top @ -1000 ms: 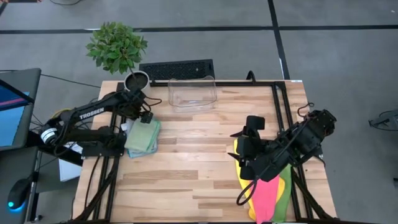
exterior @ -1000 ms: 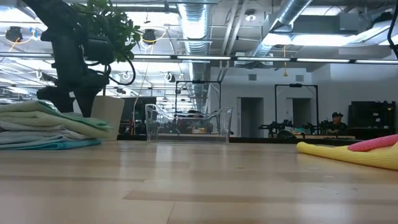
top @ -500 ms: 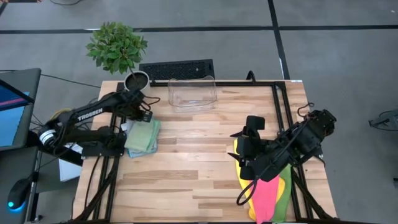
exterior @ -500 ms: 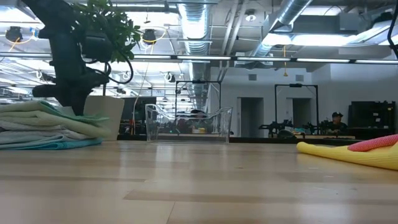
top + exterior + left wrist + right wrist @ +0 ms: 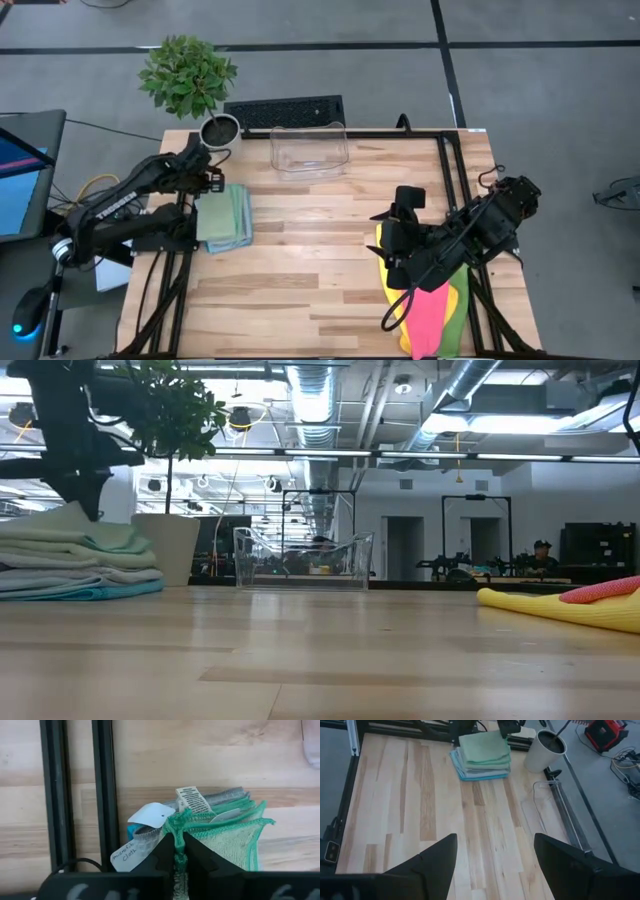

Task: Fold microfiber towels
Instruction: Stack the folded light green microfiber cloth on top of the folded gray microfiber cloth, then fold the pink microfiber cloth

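Left tool is clenched on the green-stitched corner of the pale green towel that tops the folded stack. That corner bunches between its two dark fingers, and the towel rises in a peak towards the tips, lifted off the layers beneath at that end. Just beyond the pinched corner, white tags stick out from the stack's edge, one of them marked with printed lines and another with handwriting. From table height the stack shows pale green on top, grey under it and light blue at the bottom, with the left arm coming down onto its far side.

Right tool hangs released, fingers wide apart, well away from the stack across the wooden table. Directly under that arm lies a loose heap of unfolded towels, pink, yellow and lime green. Beyond the left tool stand a white plant pot and a clear plastic bin.
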